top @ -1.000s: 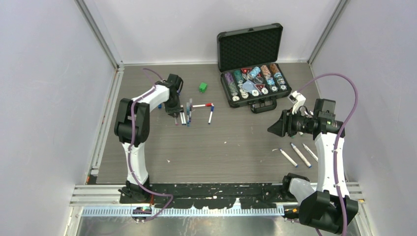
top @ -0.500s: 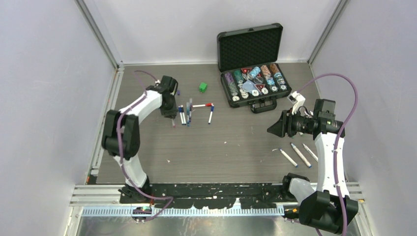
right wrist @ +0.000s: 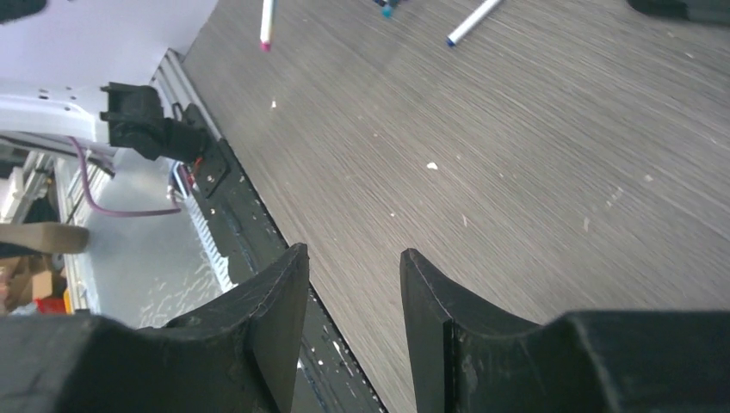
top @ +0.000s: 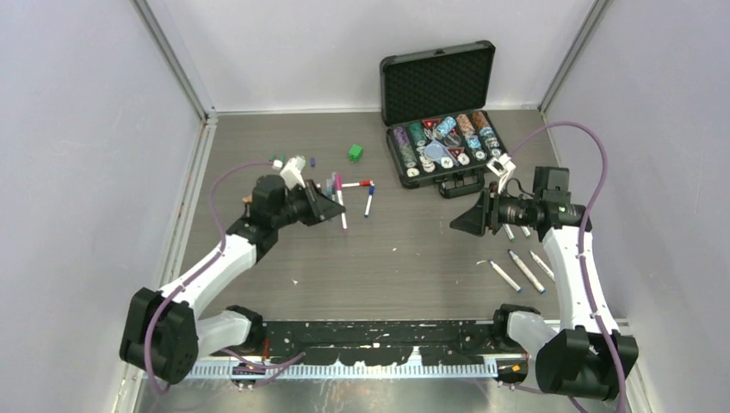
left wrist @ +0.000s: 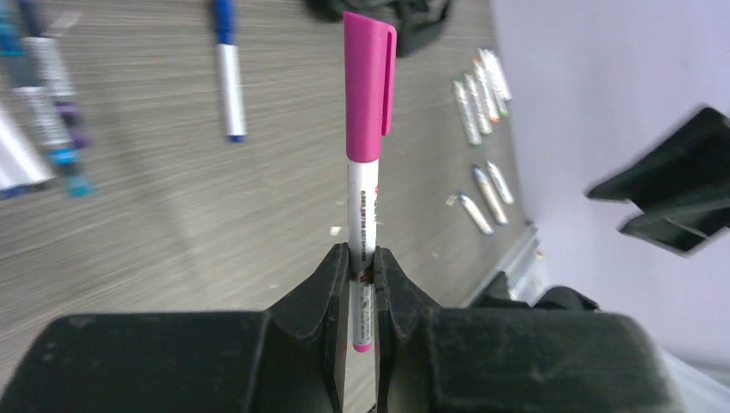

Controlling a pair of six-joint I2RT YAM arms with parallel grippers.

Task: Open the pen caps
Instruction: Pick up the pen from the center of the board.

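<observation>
My left gripper (top: 332, 209) is shut on a white-barrelled pen (left wrist: 363, 206) with a pink cap (left wrist: 368, 86) and holds it above the table, cap on. In the top view the pink cap (top: 338, 181) points to the far side. Several capped pens (top: 326, 188) lie just behind it, with a red-capped pen (top: 356, 184) and a blue pen (top: 368, 200) beside them. My right gripper (top: 456, 226) is open and empty, aimed leftwards at the held pen; its jaws (right wrist: 353, 258) stand apart over bare table. Three uncapped pens (top: 523, 270) lie at the right front.
An open black case (top: 443, 151) of poker chips stands at the back right. A small green cube (top: 355, 152) sits left of it. Loose caps, green (top: 277, 159) and purple (top: 312, 161), lie at the back left. The table's front rail (right wrist: 224, 185) shows in the right wrist view.
My left arm has lifted the pink-capped pen out of the cluster, drawn back toward the near side and turned to face right. My right gripper has moved a little left.
</observation>
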